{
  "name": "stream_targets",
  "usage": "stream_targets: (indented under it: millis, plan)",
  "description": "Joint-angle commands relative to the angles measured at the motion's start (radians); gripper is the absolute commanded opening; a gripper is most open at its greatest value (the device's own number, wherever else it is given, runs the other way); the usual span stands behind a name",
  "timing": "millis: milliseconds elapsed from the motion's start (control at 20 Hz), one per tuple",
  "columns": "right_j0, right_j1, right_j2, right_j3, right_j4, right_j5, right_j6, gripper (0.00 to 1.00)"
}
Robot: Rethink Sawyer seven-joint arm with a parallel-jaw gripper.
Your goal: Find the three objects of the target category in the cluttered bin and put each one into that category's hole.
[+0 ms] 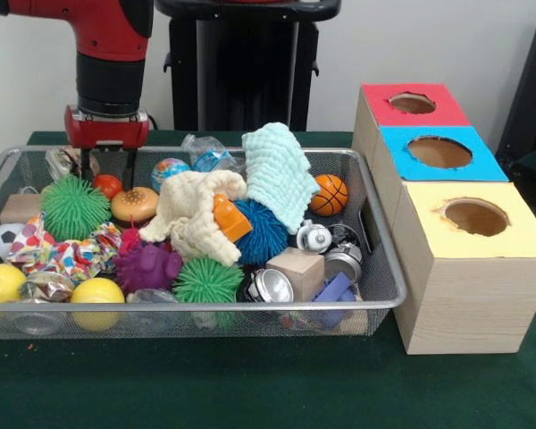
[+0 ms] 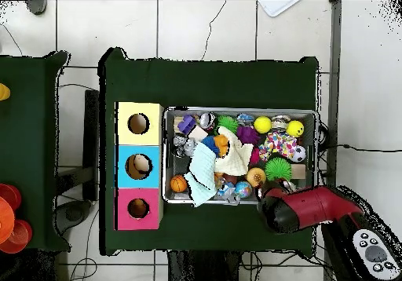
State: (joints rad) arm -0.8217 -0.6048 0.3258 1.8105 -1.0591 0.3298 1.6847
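In the far left corner of the wire bin (image 1: 389, 295), as the front camera saw it, the pincer (image 1: 107, 168) hung from the red and black arm (image 1: 110, 63) with its two dark fingers (image 1: 87, 166) apart and a small red ball between them, their tips dipping just below the rim. Directly under the pincer lay this red ball (image 1: 108, 185), with a green spiky ball (image 1: 73, 206) to its left and a toy burger (image 1: 135, 204) to its right. Farther toward the camera from the pincer sat a polka-dot cloth (image 1: 67, 253), a purple spiky toy (image 1: 148, 266) and two yellow balls (image 1: 0, 282), the second one (image 1: 96, 293) close by, against the near wall. To the right of the pincer a small globe ball (image 1: 169, 170) lay near the far wall, then a cream cloth (image 1: 196, 210) draped over an orange piece (image 1: 230, 217) and a blue spiky ball (image 1: 263, 234), and a pale mint cloth (image 1: 279, 170) heaped beside a little basketball (image 1: 329, 194). Well right of the pincer, outside the bin on the green table (image 1: 250, 384), stood three boxes in a row, each with a round hole: the red-topped box (image 1: 413, 105) farthest back, the blue-topped box (image 1: 439, 152) in the middle, and the yellow-topped box (image 1: 475, 217) nearest the camera. In the overhead view something pale showed inside the blue box's hole (image 2: 139, 166).
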Motion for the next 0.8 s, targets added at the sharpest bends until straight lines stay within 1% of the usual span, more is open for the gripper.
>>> stream_targets:
  millis: [50, 150, 300, 550, 700, 800]
  plan:
    - [0.001, 0.045, -0.035, -0.070, -0.111, 0.169, -0.274, 1.00]
    - [-0.004, 0.038, -0.028, -0.071, -0.103, 0.182, -0.298, 1.00]
    - [0.002, 0.037, -0.030, -0.074, -0.106, 0.188, -0.299, 1.00]
    - [-0.006, 0.011, -0.024, -0.071, -0.100, 0.207, -0.332, 1.00]
    - [-0.043, -0.015, -0.006, -0.069, -0.086, 0.219, -0.391, 1.00]
    - [-0.057, -0.019, 0.012, -0.076, -0.077, 0.230, -0.410, 1.00]
